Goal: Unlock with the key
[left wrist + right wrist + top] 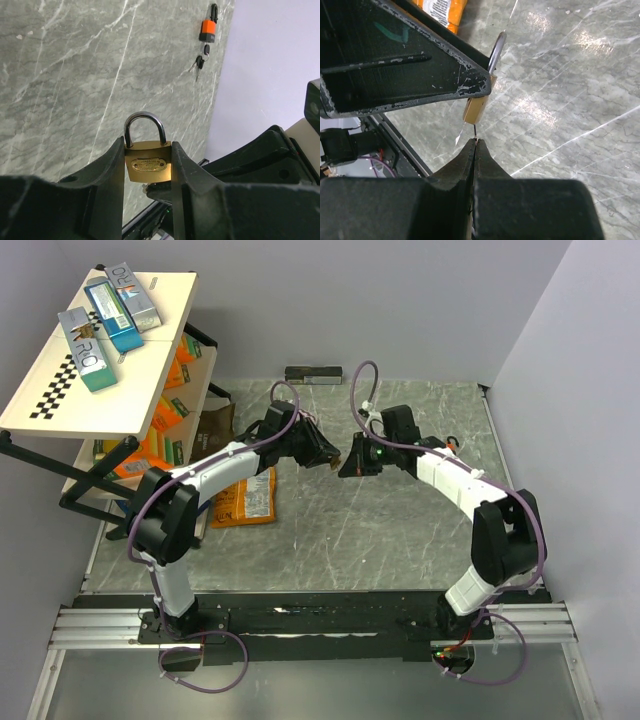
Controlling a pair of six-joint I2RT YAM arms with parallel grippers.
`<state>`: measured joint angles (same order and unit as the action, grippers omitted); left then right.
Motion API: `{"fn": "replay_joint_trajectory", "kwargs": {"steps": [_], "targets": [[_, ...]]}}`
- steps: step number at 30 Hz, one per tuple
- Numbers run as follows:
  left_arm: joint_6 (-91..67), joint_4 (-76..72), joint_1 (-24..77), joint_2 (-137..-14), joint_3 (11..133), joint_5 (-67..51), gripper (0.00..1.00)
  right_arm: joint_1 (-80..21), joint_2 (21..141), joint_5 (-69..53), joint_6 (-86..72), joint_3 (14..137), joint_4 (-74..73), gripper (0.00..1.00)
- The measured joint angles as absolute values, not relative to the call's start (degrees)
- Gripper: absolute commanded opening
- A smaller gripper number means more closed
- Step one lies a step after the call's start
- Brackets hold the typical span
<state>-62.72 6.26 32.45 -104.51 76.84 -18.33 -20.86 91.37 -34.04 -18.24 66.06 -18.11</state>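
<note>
The only storage in sight is the open shelf rack (170, 300) standing left of the worktop (400, 530). Its cream top board carries three cartons lying flat: a teal one (90, 350) nearest the front, a blue one (112, 308) behind it, and a paler one (135, 295) beside that. The lower tiers are stuffed with orange packets (152, 445). An orange snack bag (245, 502) lies on the worktop just beside the rack, partly under the left arm. A dark bar (315, 373) lies at the far edge.

The two arms meet over the middle of the worktop. The left pincer (147, 150) is partly spread and clamps a brass padlock (148, 166) by its two side faces. The padlock is held clear of the worktop, and in the left wrist view its steel shackle (145, 117) looks closed and sticks out beyond the fingertips.

The right pincer (475, 144) is pressed together, pinching the key (476, 131). Only a thin sliver of blade shows past the fingertips, and it reaches to the bottom face of the brass padlock. Whether the tip is inside the keyhole cannot be told.

Well apart, near the right edge of the worktop, an orange padlock (207, 30) lies flat with a bunch of small dark keys (199, 62) just beside it.
</note>
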Motion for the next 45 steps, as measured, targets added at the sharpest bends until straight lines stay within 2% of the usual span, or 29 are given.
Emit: {"fn": "replay_joint_trajectory", "kwargs": {"steps": [9, 45], "targets": [[-62.7, 5.2, 32.5, -104.3, 76.8, -15.8, 0.01, -21.1, 93.7, -32.2, -19.9, 70.6, -21.5, 0.0], [-62.2, 2.2, 32.3, -104.2, 77.3, -12.0, 0.01, -22.7, 95.8, -27.2, -24.2, 74.6, -21.0, 0.0]]}}
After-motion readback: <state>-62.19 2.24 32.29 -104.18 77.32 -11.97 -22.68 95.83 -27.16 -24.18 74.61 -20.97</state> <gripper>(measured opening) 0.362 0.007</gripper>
